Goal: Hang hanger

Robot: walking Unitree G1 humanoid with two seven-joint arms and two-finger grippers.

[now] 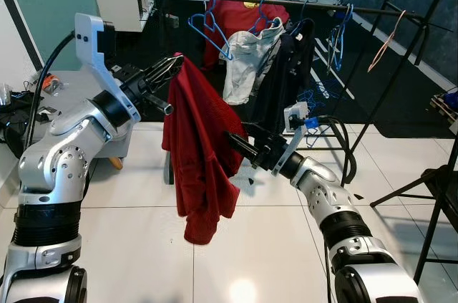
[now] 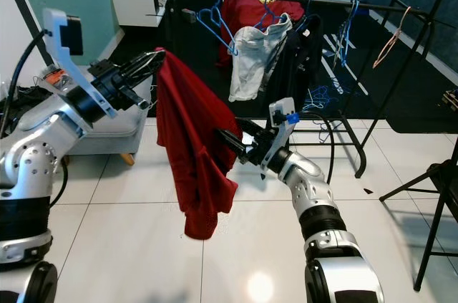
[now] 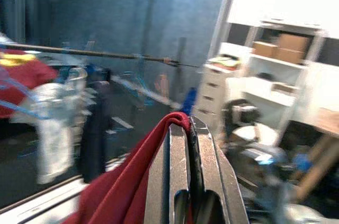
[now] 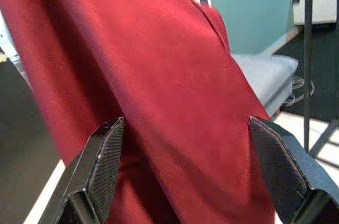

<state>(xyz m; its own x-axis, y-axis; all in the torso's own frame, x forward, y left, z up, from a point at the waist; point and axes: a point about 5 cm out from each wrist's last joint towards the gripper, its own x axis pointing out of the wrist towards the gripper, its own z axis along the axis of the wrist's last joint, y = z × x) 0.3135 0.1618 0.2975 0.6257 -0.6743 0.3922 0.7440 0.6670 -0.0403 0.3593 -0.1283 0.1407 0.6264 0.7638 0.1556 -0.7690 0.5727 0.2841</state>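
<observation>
1. A white tiled floor (image 1: 129, 246) runs to a dark far wall, with a black clothes rail (image 1: 300, 3) spanning the far side of the room.
2. On that rail hang a red shirt (image 1: 240, 13), a grey garment (image 1: 247, 59), dark clothes and empty blue hangers (image 1: 209, 27), with a pale hanger (image 1: 386, 44) at the far right.
3. Nearer, a red garment (image 1: 200, 160) drapes down the middle, well short of the rail; its own hanger cannot be made out under the cloth.
4. The left gripper (image 1: 166, 70) is clamped on the garment's top edge, carrying its weight.
5. The right gripper (image 1: 240, 144) has its fingers spread wide against the cloth's right side, holding nothing.
6. Risk, as I judge it: one thin pinch bears everything, so a swing toward the rail could slip the cloth free, or snag the crowded hangers.
</observation>
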